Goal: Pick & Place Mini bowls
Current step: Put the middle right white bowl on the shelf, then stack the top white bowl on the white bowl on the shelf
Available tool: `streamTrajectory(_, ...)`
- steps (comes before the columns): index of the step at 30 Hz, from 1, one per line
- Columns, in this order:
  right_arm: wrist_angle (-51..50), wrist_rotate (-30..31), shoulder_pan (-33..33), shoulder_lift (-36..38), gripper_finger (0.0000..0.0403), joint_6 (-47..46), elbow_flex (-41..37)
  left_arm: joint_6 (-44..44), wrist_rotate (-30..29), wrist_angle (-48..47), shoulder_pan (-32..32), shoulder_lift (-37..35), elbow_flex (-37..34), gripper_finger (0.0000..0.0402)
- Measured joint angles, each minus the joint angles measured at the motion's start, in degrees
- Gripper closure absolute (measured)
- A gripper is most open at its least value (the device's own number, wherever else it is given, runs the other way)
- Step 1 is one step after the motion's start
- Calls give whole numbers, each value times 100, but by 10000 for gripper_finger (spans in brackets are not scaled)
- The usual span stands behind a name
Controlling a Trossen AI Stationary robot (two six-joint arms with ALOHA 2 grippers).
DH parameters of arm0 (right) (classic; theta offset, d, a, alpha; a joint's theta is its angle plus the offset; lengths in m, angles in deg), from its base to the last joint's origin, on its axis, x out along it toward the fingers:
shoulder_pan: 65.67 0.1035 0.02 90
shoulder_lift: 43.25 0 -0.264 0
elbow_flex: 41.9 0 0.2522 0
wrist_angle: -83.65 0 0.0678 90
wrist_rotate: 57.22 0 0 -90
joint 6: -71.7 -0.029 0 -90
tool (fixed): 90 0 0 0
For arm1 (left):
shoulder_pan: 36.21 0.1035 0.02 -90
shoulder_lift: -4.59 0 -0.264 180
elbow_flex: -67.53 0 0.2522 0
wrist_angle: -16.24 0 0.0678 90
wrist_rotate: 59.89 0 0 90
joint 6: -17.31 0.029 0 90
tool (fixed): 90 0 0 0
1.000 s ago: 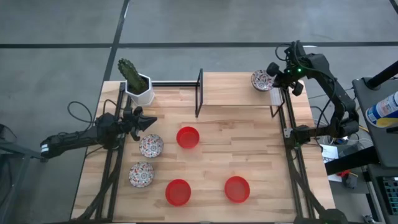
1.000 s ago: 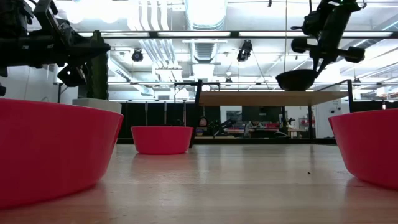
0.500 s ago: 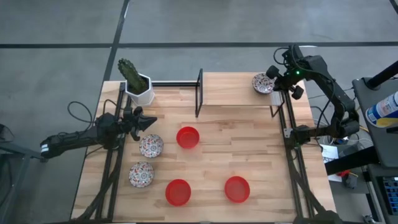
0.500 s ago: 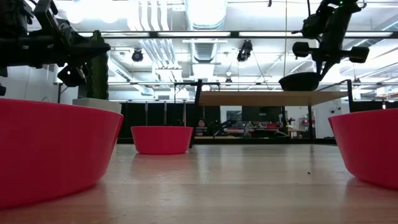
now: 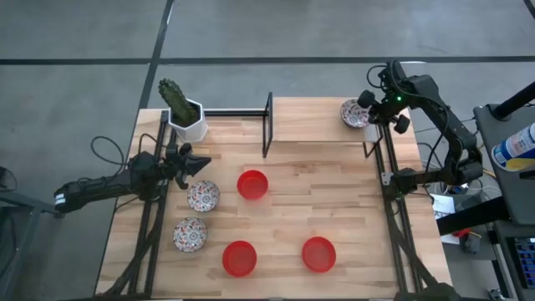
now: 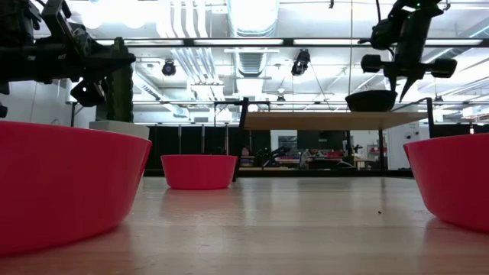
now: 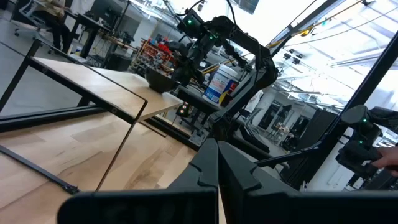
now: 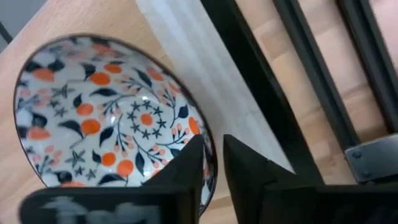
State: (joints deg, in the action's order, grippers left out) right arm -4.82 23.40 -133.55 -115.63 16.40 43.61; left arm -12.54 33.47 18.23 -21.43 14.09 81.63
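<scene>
My right gripper (image 5: 370, 114) is over the raised wooden shelf (image 5: 309, 119) at the table's far right, opening to let go of a floral mini bowl (image 5: 353, 112). In the low view that floral bowl (image 6: 370, 100) sits level at the shelf's surface. Two other floral mini bowls (image 5: 203, 196) (image 5: 190, 235) rest on their bases on the table's left part. Three red mini bowls (image 5: 252, 185) (image 5: 240, 258) (image 5: 318, 254) stand in the middle and near part. My left gripper (image 5: 199, 163) hovers shut just beyond the nearer-left floral bowls, touching nothing. My right gripper's fingers stand apart around the floral bowl's rim (image 8: 210, 163) on its right-hand side, one finger (image 8: 186, 168) inside the bowl and one (image 8: 249, 177) outside. The fingers come from above, pointing down. The bowl is level, its base at the shelf top; whether it rests there, I cannot tell.
A white hexagonal pot with a green cactus (image 5: 184, 115) stands at the table's far left corner. The shelf's black frame leg (image 5: 268, 125) rises mid-table, another runs along the right edge (image 5: 386, 159). Bare wood lies between the red bowls and the shelf.
My right gripper has moved a little toward the table's right and down onto the shelf. The floral bowl it is releasing was tilted and now sits level, lower, at the shelf's surface.
</scene>
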Motion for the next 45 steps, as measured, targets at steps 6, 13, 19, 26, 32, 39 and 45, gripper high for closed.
streamTrajectory(6,6,81,0,-4,285,584,126,0,0,1,0,1,0,401)
streamTrajectory(13,6,50,13,158,247,1033,290,0,0,1,0,-1,0,401)
streamTrajectory(19,1,32,334,505,234,1531,462,0,0,0,0,0,0,401)
streamTrajectory(26,48,16,1164,896,240,1721,647,0,0,0,0,0,0,401)
streamTrajectory(32,69,0,2286,1051,246,908,673,0,1,-1,0,0,0,401)
streamTrajectory(39,591,159,3564,837,252,554,638,0,0,1,0,1,0,401)
streamTrajectory(45,1631,469,4327,452,251,512,621,0,0,1,0,0,0,401)
